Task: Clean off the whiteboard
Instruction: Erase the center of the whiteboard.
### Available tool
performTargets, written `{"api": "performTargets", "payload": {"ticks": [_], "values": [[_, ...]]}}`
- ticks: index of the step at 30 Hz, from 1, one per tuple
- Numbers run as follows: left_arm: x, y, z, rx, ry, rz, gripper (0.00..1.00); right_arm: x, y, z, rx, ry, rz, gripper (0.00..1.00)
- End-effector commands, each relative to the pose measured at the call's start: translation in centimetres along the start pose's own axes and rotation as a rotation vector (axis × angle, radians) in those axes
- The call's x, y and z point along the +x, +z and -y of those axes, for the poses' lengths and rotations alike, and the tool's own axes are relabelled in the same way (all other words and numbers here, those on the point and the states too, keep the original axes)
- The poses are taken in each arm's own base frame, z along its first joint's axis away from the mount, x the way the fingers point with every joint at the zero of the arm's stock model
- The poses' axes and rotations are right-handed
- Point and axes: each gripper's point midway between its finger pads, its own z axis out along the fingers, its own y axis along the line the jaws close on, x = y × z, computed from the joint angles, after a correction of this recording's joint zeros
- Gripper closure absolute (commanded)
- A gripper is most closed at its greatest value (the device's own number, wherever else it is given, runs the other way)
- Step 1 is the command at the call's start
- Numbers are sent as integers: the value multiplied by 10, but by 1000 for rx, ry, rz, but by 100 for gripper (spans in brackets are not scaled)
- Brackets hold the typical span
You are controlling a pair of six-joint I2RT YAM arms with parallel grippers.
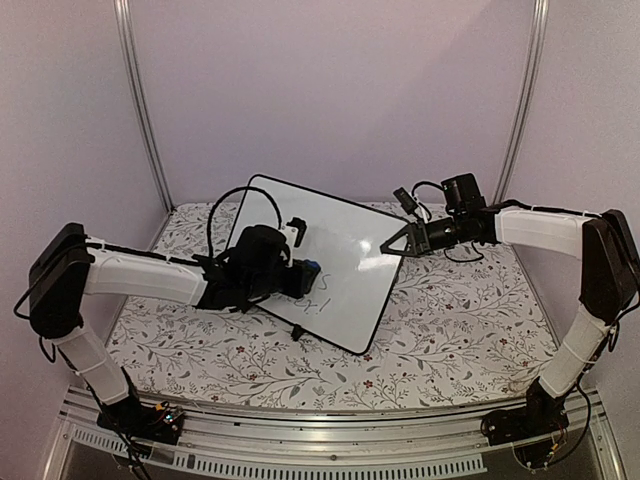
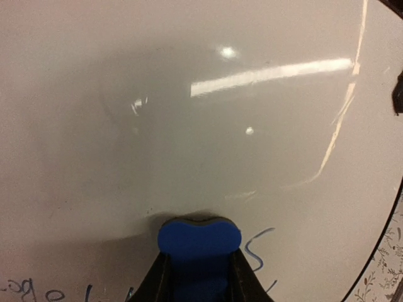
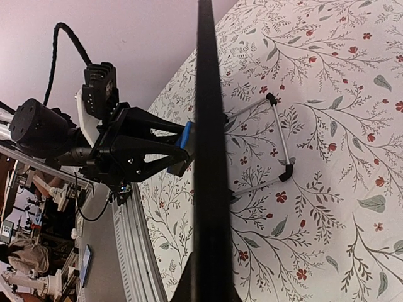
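Note:
The whiteboard (image 1: 335,255) stands tilted on the floral table, white with a black frame and handwriting low on its face. My left gripper (image 1: 303,275) is shut on a small blue eraser (image 2: 199,239) and presses it against the board face, just above blue writing (image 2: 258,248). My right gripper (image 1: 392,246) is shut on the board's right edge. In the right wrist view that edge (image 3: 208,157) shows as a black bar running up the frame, with the left gripper (image 3: 170,154) and the eraser on its left.
The board's metal stand (image 3: 277,145) with black feet rests on the floral tablecloth (image 1: 450,320) behind the board. A metal rail (image 1: 330,440) runs along the near table edge. Pale walls close in the back and sides.

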Motion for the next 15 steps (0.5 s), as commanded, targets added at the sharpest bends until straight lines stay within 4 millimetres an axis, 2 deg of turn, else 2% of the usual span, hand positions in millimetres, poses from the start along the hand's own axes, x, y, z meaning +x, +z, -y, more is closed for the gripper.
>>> {"api": "performTargets", "payload": {"ticks": [1, 4, 8, 11, 15], "values": [[52, 1, -12, -38, 3, -121, 100, 64, 37, -17, -87, 52, -192, 100], [76, -3, -3, -34, 10, -164, 100, 64, 37, -17, -88, 52, -192, 100], [87, -4, 5, -32, 29, -178, 100, 65, 39, -16, -90, 56, -197, 100], [78, -1, 8, -39, 51, -159, 100, 64, 39, -17, -90, 56, -197, 100], [52, 8, 11, -56, 75, -111, 100, 63, 38, -18, -90, 52, -197, 100]]}}
